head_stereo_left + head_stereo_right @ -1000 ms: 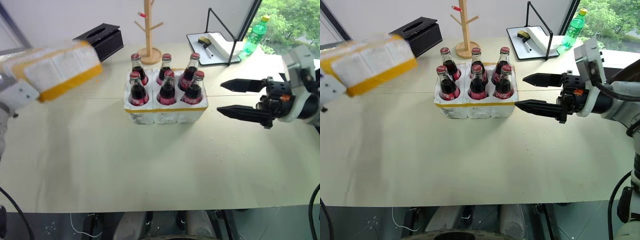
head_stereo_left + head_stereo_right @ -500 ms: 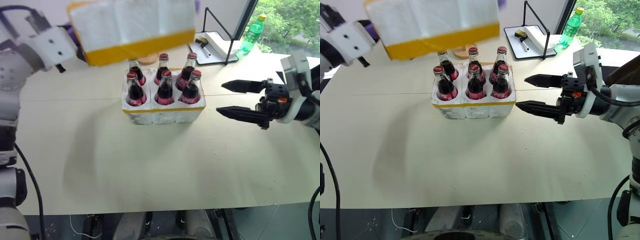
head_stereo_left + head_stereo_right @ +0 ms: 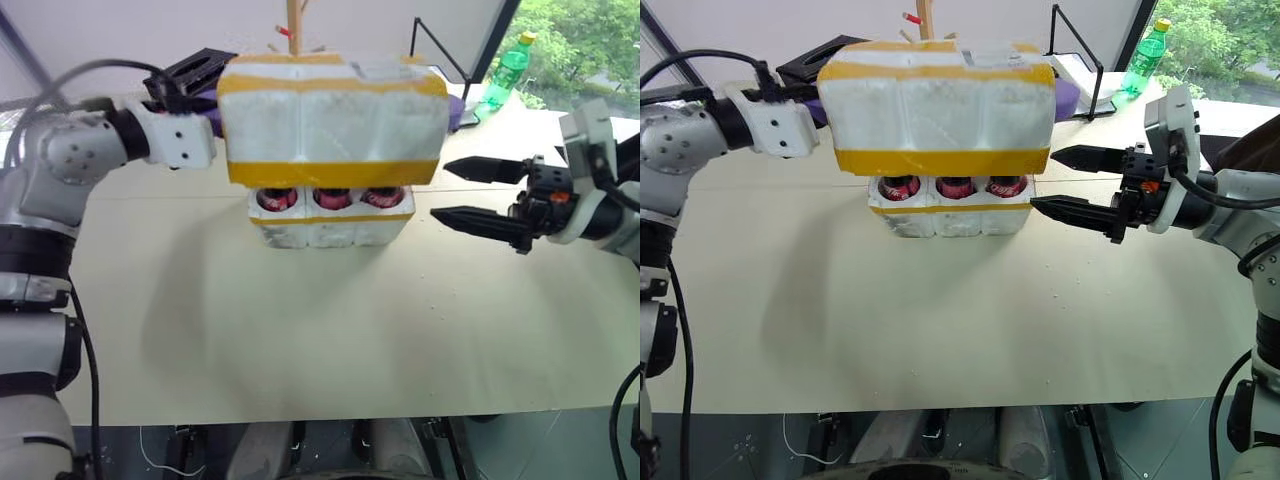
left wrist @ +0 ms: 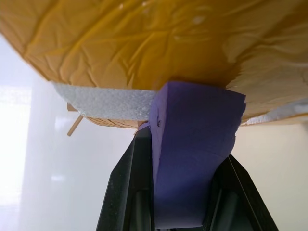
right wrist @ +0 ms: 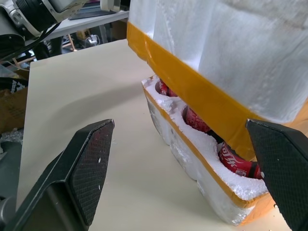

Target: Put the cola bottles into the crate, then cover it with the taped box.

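Note:
The taped box [image 3: 330, 120], white foam with yellow tape bands, hangs level just above the crate [image 3: 330, 230]. It hides the necks and caps of the cola bottles [image 3: 328, 198], so just their red labels show in the gap. My left gripper [image 4: 187, 144] is shut on a purple block fixed to the box's left end. The white foam crate stands on the table with a yellow band round it. My right gripper [image 3: 440, 190] is open, level, just right of the crate and pointing at it, holding nothing. Box [image 5: 231, 48] and crate [image 5: 192, 159] show close in the right wrist view.
A black tissue box [image 3: 195, 70] and a wooden peg stand [image 3: 293, 15] are behind the crate. At the back right are a black wire frame with a tray [image 3: 450, 90] and a green plastic bottle [image 3: 508, 70]. The beige table [image 3: 300, 340] stretches toward me.
My left arm has swung the taped box from the far left to over the crate, turning it level, and it now hides the bottle tops. The right gripper has stayed in place, open.

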